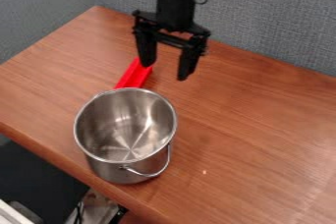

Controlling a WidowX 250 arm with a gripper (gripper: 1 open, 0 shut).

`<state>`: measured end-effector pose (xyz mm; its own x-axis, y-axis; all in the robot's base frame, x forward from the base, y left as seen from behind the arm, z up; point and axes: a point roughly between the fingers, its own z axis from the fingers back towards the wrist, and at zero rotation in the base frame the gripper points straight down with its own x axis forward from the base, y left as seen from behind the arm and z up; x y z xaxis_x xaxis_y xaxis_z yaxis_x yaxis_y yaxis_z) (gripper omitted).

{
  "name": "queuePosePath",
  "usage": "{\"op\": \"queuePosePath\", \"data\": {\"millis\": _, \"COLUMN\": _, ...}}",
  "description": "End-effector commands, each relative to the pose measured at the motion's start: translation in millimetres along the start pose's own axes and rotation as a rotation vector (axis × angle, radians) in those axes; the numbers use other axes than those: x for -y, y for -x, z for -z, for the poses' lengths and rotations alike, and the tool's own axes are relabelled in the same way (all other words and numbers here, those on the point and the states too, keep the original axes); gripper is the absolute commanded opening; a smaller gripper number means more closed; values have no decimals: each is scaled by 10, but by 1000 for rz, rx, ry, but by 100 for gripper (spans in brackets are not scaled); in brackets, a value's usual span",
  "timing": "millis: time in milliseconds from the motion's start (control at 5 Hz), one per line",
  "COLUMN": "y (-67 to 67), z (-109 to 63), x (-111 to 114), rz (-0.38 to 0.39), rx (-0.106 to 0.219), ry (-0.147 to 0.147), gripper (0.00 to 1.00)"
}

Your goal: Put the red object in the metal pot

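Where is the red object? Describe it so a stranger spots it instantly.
Start at the wooden table and find the metal pot near its front edge. Just behind the pot, below the open gripper, lies the red object: a flat bright red bar, the only red thing there.

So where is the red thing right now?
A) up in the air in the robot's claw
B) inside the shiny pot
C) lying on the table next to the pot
C: the red object lies flat on the table just behind the metal pot, whose inside is empty, and the open gripper holds nothing.
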<state>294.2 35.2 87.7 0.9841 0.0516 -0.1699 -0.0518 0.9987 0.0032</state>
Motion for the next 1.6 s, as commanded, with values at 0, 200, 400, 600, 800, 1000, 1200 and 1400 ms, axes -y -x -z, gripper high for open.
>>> {"op": "queuePosePath", "data": {"millis": 0, "y": -138, "z": -64, "x": -272, "rz": -38, "rx": 60, "ry": -23, "gripper": 100}}
{"op": "queuePosePath", "data": {"millis": 200, "y": -250, "z": -13, "x": -460, "rz": -68, "rx": 67, "ry": -29, "gripper": 100}}
{"op": "queuePosePath", "data": {"millis": 400, "y": -341, "z": 64, "x": -596, "rz": -81, "rx": 68, "ry": -38, "gripper": 100}}
{"op": "queuePosePath", "data": {"millis": 600, "y": -409, "z": 154, "x": -682, "rz": -91, "rx": 64, "ry": -45, "gripper": 100}}
{"op": "queuePosePath", "data": {"millis": 800, "y": -460, "z": 239, "x": -739, "rz": -99, "rx": 61, "ry": -49, "gripper": 100}}
{"op": "queuePosePath", "data": {"millis": 1000, "y": -496, "z": 321, "x": -775, "rz": -103, "rx": 62, "ry": -48, "gripper": 100}}
{"op": "queuePosePath", "data": {"millis": 1200, "y": -520, "z": 378, "x": -799, "rz": -108, "rx": 66, "ry": -42, "gripper": 100}}
{"op": "queuePosePath", "data": {"millis": 1400, "y": -529, "z": 412, "x": -810, "rz": -108, "rx": 75, "ry": -35, "gripper": 100}}
